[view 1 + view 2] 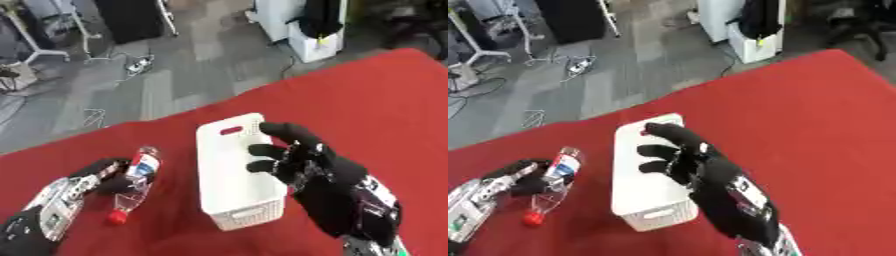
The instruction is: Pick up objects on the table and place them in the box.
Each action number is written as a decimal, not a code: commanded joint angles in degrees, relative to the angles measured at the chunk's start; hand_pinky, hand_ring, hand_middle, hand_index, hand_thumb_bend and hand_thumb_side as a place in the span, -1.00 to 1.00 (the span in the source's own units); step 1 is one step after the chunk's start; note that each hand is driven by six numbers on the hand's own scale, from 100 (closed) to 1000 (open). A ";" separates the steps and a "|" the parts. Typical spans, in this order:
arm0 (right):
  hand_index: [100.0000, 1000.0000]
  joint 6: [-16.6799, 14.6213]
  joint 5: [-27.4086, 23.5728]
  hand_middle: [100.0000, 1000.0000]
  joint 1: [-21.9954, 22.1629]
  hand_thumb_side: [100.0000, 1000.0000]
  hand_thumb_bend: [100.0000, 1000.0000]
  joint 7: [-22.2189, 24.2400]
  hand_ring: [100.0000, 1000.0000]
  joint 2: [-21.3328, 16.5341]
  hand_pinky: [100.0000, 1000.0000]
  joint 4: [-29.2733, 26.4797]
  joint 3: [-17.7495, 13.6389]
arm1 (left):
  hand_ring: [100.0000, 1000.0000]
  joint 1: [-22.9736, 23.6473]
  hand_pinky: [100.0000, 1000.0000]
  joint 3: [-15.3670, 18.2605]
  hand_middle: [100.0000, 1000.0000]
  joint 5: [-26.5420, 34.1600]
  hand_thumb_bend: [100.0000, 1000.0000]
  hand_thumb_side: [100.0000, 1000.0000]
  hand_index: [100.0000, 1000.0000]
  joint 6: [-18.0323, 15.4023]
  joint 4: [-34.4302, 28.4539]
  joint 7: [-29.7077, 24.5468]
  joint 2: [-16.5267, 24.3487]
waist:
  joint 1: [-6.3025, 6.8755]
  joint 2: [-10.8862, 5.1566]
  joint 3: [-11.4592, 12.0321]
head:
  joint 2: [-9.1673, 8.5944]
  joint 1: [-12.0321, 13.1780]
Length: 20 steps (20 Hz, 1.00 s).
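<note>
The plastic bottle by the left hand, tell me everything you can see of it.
The bottle is clear plastic, seemingly empty, with a red cap and a red, white and blue label round its base end. It lies on the red tablecloth, left of the white box, cap end pointing toward the robot. The left hand is at it, fingers curled round its middle. It is not yet in the box.

Table (pixel 367 105): covered in red cloth, lying askew in view, far edge running diagonally. On it: one white perforated plastic box (pixel 238 197) with a handle slot, near the middle; one clear plastic bottle (pixel 136 187), red cap, red-and-white label, lying on its side left of the box.
</note>
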 commanded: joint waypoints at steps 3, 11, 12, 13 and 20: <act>1.00 0.31 -0.12 0.96 -1.56 1.00 -1.00 0.01 0.81 0.97 0.70 -1.40 0.15 | 0.43 -0.42 0.08 0.10 0.50 -1.09 -0.19 0.74 0.85 -0.30 0.01 -0.07 1.43 | -0.41 -0.08 -0.57 | -0.20 -0.36; 1.00 0.62 -0.16 0.96 -2.09 1.00 -1.00 -0.32 0.80 1.50 0.70 -2.06 0.12 | 0.28 -0.44 -0.11 0.17 0.35 -1.97 -0.20 0.37 0.78 -0.76 -0.49 -0.19 2.63 | -0.41 0.60 -1.50 | -0.02 -0.56; 1.00 0.66 -0.17 0.96 -2.09 1.00 -1.00 -0.34 0.80 1.50 0.70 -2.12 0.11 | 0.16 -0.46 -0.23 0.13 0.24 -2.21 -0.23 0.26 0.72 -0.70 -0.58 -0.14 2.72 | -0.41 0.65 -1.54 | 0.04 -0.58; 1.00 0.70 -0.18 0.96 -2.09 1.00 -1.00 -0.36 0.80 1.49 0.70 -2.18 0.11 | 0.08 -0.49 -0.31 0.09 0.17 -2.56 -0.24 0.20 0.68 -0.61 -0.69 -0.02 2.77 | -0.41 0.70 -1.56 | 0.09 -0.58; 1.00 0.86 -0.19 0.96 -2.11 1.00 -1.00 -0.43 0.80 1.49 0.70 -2.35 0.07 | -0.18 -0.59 -0.66 -0.10 -0.14 -5.45 -0.49 -0.62 0.46 -0.13 -1.07 0.38 2.82 | -0.41 0.83 -1.65 | 0.43 -0.54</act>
